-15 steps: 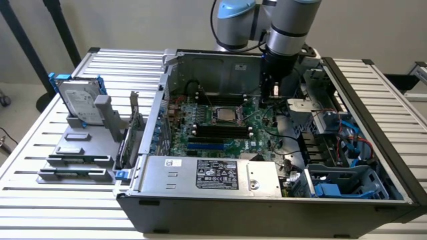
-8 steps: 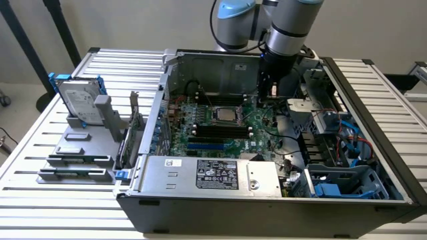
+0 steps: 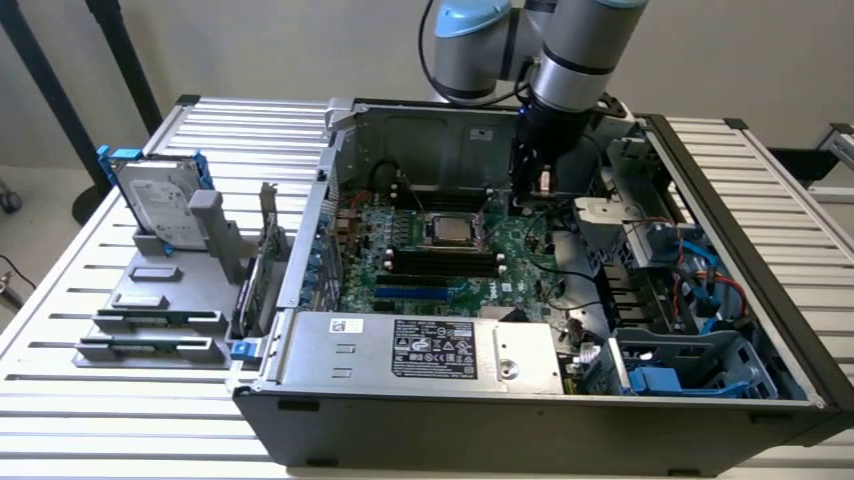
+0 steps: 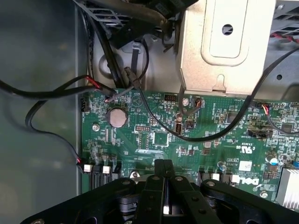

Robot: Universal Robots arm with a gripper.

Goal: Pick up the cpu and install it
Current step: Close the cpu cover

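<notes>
The arm's hand (image 3: 533,198) hangs inside the open computer case (image 3: 747,215), low over the far part of the green motherboard (image 3: 447,275). In the wrist view the hand (image 4: 163,164) is closed, its two black fingers (image 4: 154,186) pressed flat against each other just above the board's edge. The cpu (image 3: 450,232), a small silvery square, lies flat in the socket (image 3: 424,218) near the middle of the motherboard, to the exterior view's left of the hand and apart from it. The wrist view looks down on the motherboard (image 4: 196,135), where a round coin cell (image 4: 117,117) sits, thin black cables (image 4: 46,92) trail over the board and the case floor, and a pale metal bracket (image 4: 224,51) stands beyond. Outside the case, on the exterior view's left, a hard drive (image 3: 155,205) with blue rails stands upright in a grey holder (image 3: 160,300) on the slatted tabletop (image 3: 54,400).
</notes>
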